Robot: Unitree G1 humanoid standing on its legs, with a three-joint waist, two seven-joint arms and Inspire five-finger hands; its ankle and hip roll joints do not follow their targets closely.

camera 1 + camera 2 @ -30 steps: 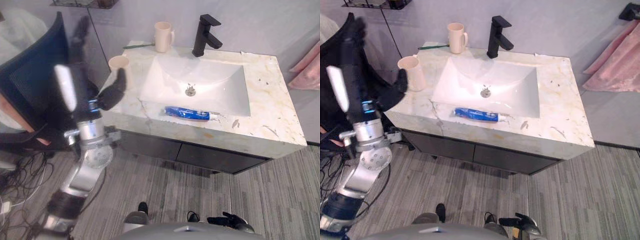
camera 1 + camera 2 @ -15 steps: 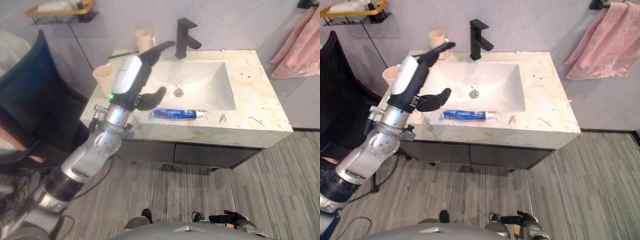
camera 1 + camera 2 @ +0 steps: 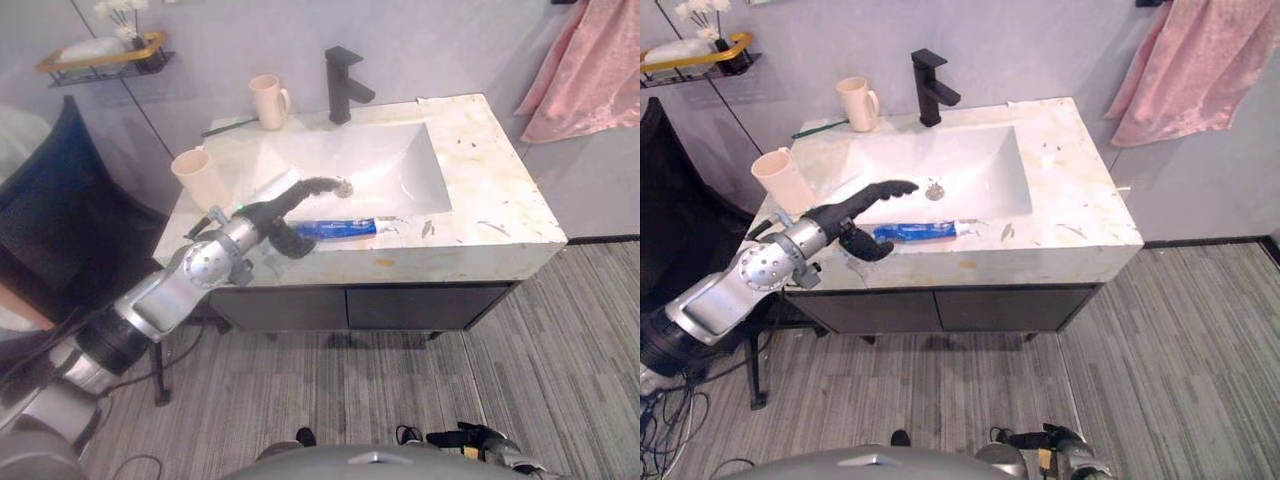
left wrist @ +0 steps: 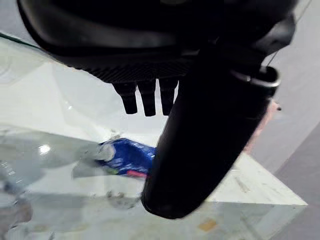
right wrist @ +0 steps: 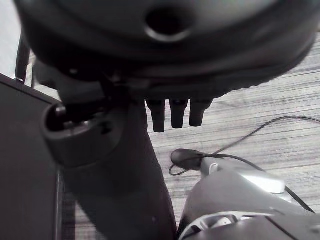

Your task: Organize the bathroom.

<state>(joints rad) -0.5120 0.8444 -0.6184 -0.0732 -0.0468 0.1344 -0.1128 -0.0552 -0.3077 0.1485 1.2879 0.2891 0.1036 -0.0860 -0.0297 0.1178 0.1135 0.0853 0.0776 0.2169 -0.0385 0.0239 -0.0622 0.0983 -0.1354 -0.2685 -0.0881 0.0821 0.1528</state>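
Observation:
A blue toothpaste tube (image 3: 336, 229) lies on the front rim of the white sink (image 3: 375, 160), also seen past the thumb (image 4: 125, 155). My left hand (image 3: 290, 215) reaches over the counter from the left. Its fingers (image 3: 322, 186) stretch straight over the basin, its thumb (image 3: 291, 245) sits at the tube's left end, and it is open and holds nothing. A beige cup (image 3: 192, 176) stands on the left of the counter. A beige mug (image 3: 266, 100) and a green toothbrush (image 3: 230, 126) are at the back left. My right hand (image 5: 130, 170) hangs open above the floor.
A black faucet (image 3: 343, 83) stands behind the basin. A pink towel (image 3: 590, 60) hangs at the right wall. A yellow-rimmed shelf (image 3: 100, 55) is on the left wall above a dark chair (image 3: 60, 230). The marble counter (image 3: 490, 200) is bare on its right side.
The camera has shifted. My left arm swung from beside the beige cup across the counter and came down, its hand now low over the toothpaste tube's left end.

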